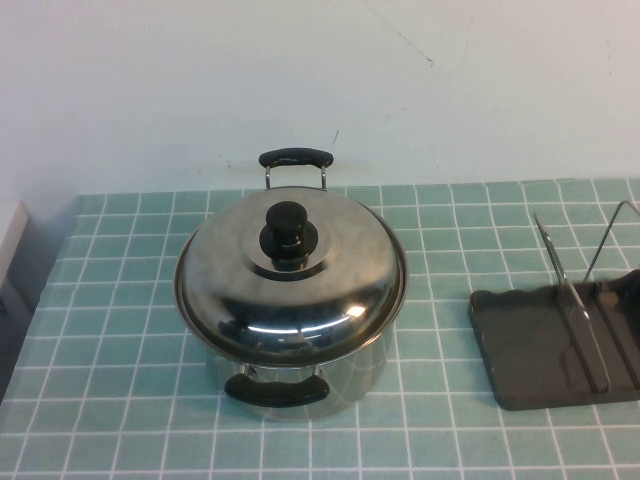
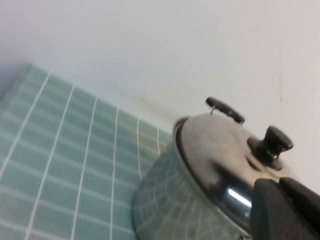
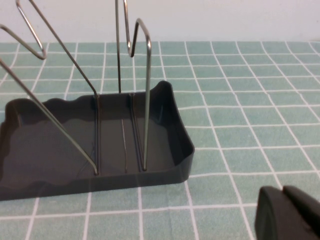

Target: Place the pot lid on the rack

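Note:
The shiny domed pot lid (image 1: 290, 275) with its black knob (image 1: 288, 233) sits on the steel pot (image 1: 300, 375) in the middle of the table. The dark rack (image 1: 560, 345) with wire loops (image 1: 580, 300) stands at the right edge. Neither gripper shows in the high view. In the left wrist view my left gripper (image 2: 287, 210) is shut and empty, beside the lid (image 2: 220, 155) and apart from its knob (image 2: 272, 142). In the right wrist view my right gripper (image 3: 287, 215) is shut and empty above the tiles, a short way from the rack (image 3: 95, 145).
The table is covered in a green tiled cloth (image 1: 110, 330). The pot has a black handle at the back (image 1: 295, 158) and one at the front (image 1: 277, 388). A white wall (image 1: 320, 80) runs behind the table.

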